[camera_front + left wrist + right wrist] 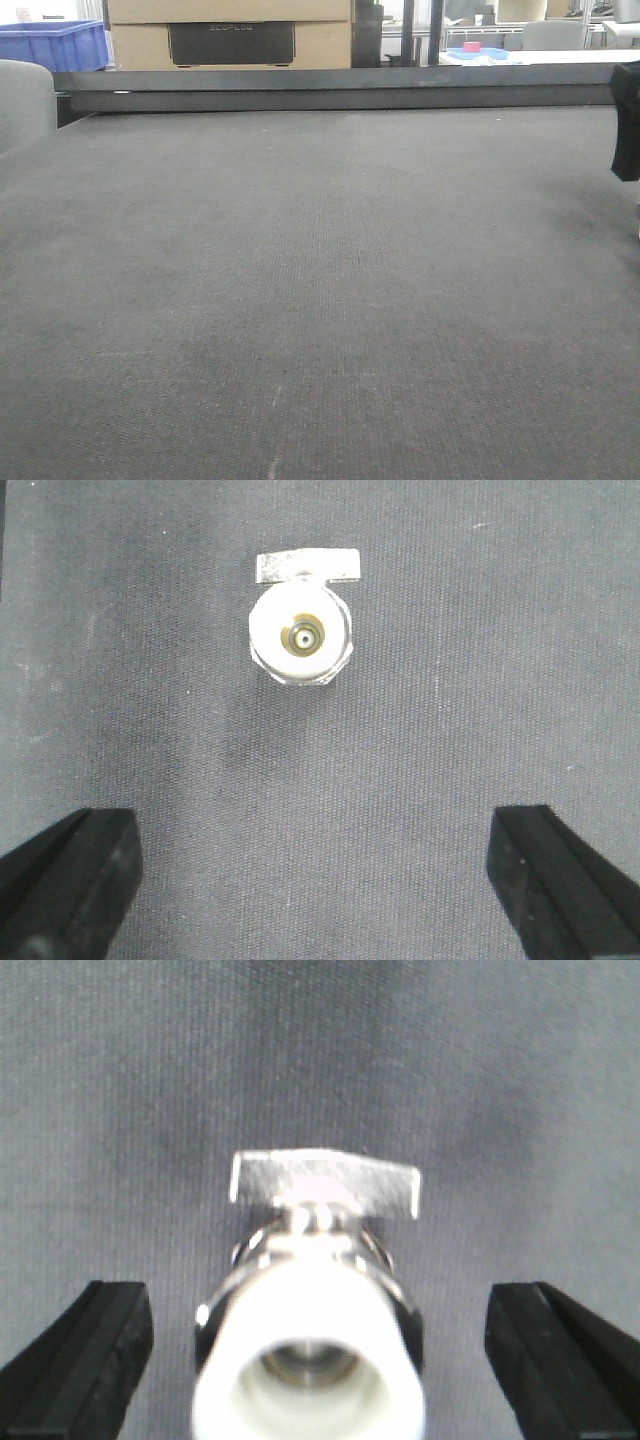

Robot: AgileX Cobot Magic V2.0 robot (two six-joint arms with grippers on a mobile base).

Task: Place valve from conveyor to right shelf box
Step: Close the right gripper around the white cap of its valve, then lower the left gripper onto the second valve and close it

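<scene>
Nearest to us, in the right wrist view, the right claw (320, 1290) stands wide and holds nothing. The valve (310, 1340) lies between its two black fingers (95, 1360) on the conveyor worktop (320, 1060), touching neither. Its white end faces the camera and its flat handle (325, 1182) is on the far side. The picture is blurred here, so we cannot tell how low the fingers are.

The main danger, in our judgement, is an uneven closing. The body looks round and smooth, so if one finger arrives first the valve may roll or turn away. The handle may also catch a finger and twist the grip. A grip on the white end alone may slip during the carry.

A little farther, in the left wrist view, the left claw (315, 818) is also wide and empty. A valve (300, 635) lies ahead of it, well apart from the fingers. We cannot tell whether it is the same one.

Farther still, the front view shows mostly bare belt up to the black rail (330, 90). The right shelf box appears in no view, so the carry may be long and any weak grip could drop the valve.
</scene>
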